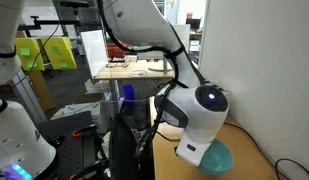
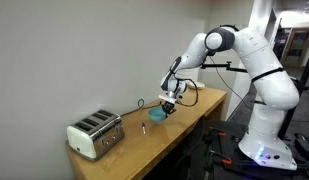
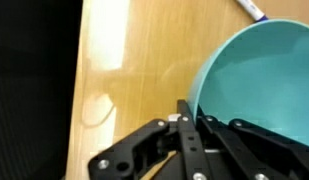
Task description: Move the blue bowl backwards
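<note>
The blue bowl (image 3: 264, 80) is a shallow teal plastic bowl held above the wooden table (image 2: 194, 112). In the wrist view my gripper (image 3: 192, 112) has its two fingers close together on the bowl's near rim, one outside and one inside. In an exterior view the gripper (image 2: 169, 102) is at the bowl (image 2: 157, 116), right of the toaster. In an exterior view only part of the bowl (image 1: 220, 158) shows, behind my white wrist, and the fingers are hidden.
A silver toaster (image 2: 95, 135) stands at the near left end of the table by the wall. A small blue-purple pen (image 3: 252, 10) (image 2: 144, 127) lies just beyond the bowl, also seen between bowl and toaster. A black cable (image 2: 199, 92) lies behind the arm.
</note>
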Robot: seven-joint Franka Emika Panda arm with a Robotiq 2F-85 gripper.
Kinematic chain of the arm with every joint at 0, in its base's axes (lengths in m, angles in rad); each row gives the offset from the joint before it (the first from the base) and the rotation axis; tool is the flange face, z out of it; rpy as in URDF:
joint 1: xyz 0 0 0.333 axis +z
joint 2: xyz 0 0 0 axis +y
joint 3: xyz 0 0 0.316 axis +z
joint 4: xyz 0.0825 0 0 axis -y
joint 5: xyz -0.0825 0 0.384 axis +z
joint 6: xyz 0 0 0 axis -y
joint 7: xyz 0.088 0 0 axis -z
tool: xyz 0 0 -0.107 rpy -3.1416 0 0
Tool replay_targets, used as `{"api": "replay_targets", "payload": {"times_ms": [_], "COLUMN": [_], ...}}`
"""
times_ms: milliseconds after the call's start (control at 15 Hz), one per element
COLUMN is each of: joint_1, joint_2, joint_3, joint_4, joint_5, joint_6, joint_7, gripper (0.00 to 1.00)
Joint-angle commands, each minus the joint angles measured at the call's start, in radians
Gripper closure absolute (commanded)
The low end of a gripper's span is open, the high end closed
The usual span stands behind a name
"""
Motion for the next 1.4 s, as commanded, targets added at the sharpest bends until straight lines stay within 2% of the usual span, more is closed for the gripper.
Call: {"api": "replay_targets", "payload": {"times_ms": [0,400,800,867,933,1000,1333], "joint_1": [-0.037,-0.066,-0.124,-0.132,-0.137,-0.144,-0.108], "joint_2": [0.042,0.136,0.214,0.224,0.226,0.227,0.143], "joint_3": [0.025,0.039,0.057,0.062,0.068,0.074,0.062], "joint_4": [0.071,0.187,0.264,0.272,0.274,0.275,0.154], "joint_5": [0.045,0.048,0.080,0.088,0.096,0.103,0.120], "joint_6": [-0.031,-0.044,-0.039,-0.039,-0.038,-0.039,0.019], "joint_7": [-0.043,-0.082,-0.134,-0.152,-0.174,-0.195,-0.262], "gripper": [0.99,0.99,0.99,0.69,0.68,0.63,0.26]}}
